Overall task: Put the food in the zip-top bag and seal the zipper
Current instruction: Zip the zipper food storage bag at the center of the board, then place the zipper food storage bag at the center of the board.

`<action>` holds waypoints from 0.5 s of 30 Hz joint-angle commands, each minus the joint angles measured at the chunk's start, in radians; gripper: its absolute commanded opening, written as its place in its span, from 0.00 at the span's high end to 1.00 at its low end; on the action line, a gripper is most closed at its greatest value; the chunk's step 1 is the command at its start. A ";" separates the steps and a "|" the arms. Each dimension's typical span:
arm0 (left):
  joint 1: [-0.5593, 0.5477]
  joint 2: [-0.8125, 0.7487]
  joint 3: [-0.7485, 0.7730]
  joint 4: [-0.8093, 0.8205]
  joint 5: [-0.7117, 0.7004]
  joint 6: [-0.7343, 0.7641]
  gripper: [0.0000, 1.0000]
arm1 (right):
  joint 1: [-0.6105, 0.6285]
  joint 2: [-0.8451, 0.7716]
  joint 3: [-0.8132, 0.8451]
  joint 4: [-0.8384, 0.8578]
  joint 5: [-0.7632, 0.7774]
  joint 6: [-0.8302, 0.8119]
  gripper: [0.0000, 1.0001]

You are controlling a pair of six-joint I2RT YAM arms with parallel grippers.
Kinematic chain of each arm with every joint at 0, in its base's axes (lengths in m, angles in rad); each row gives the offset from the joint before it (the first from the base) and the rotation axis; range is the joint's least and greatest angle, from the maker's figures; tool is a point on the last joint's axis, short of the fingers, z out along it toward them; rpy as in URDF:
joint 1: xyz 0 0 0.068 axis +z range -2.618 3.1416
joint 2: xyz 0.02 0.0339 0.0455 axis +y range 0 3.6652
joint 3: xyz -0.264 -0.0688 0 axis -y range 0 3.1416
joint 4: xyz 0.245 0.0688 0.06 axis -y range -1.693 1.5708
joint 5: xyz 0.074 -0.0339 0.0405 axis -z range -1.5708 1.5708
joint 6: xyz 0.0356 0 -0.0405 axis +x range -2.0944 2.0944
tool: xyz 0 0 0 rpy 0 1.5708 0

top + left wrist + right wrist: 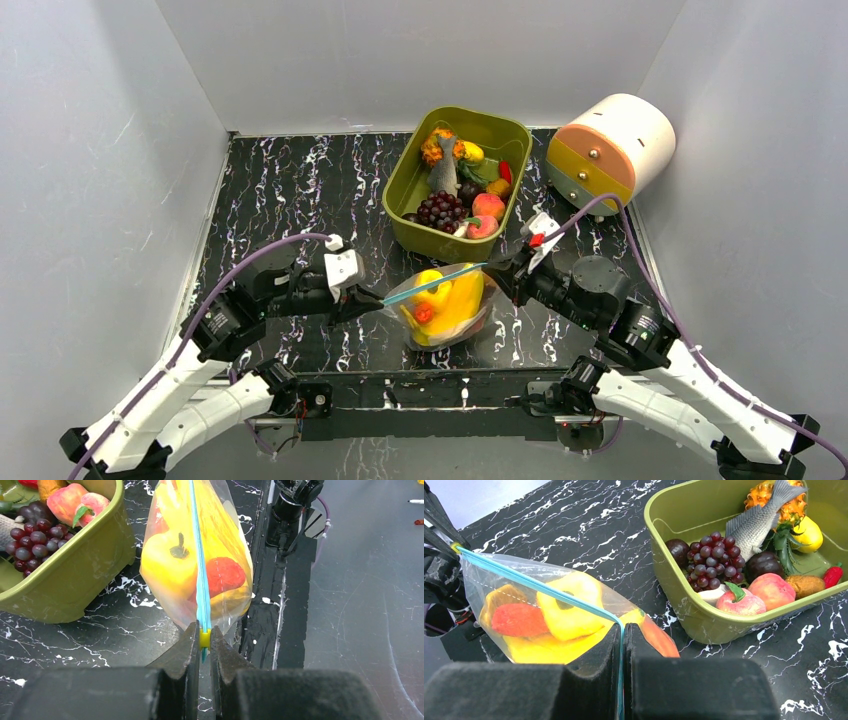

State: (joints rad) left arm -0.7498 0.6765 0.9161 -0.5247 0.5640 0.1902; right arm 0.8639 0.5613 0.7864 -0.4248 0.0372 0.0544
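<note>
The clear zip-top bag (pixel 447 305) hangs stretched between both grippers above the front middle of the table. It holds food: a yellow pepper (pixel 167 560), a red-orange piece (pixel 225 575) and other yellow pieces. Its teal zipper (pixel 432 283) runs taut from one gripper to the other. My left gripper (pixel 372 299) is shut on the zipper's left end, with the yellow slider (pixel 204 638) between its jaws. My right gripper (pixel 497 263) is shut on the zipper's right end (pixel 621 630). More food lies in the olive tub (pixel 500 130).
The olive tub holds grapes (pixel 440 209), peaches (pixel 487 206), a grey fish (pixel 445 172), a pineapple and a red chilli. A white cylinder with pink and yellow drawers (pixel 612 147) lies at the back right. Grey walls enclose the black marbled table (pixel 290 190).
</note>
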 commanded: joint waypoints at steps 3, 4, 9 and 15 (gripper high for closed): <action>0.003 -0.046 0.010 -0.108 -0.019 0.002 1.00 | -0.023 -0.030 -0.012 0.080 0.068 -0.041 1.00; 0.003 -0.047 0.014 -0.110 -0.020 0.003 1.00 | -0.023 -0.021 -0.016 0.093 -0.007 -0.060 1.00; 0.003 -0.067 0.035 -0.134 -0.051 0.004 1.00 | -0.024 0.025 -0.020 0.130 -0.173 -0.080 1.00; 0.003 -0.125 0.075 -0.197 -0.136 -0.015 1.00 | -0.023 0.075 -0.029 0.202 -0.360 -0.097 1.00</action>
State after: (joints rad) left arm -0.7498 0.5995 0.9207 -0.6598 0.4862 0.1890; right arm 0.8486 0.6128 0.7517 -0.3683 -0.1818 -0.0082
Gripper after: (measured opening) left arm 0.050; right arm 0.012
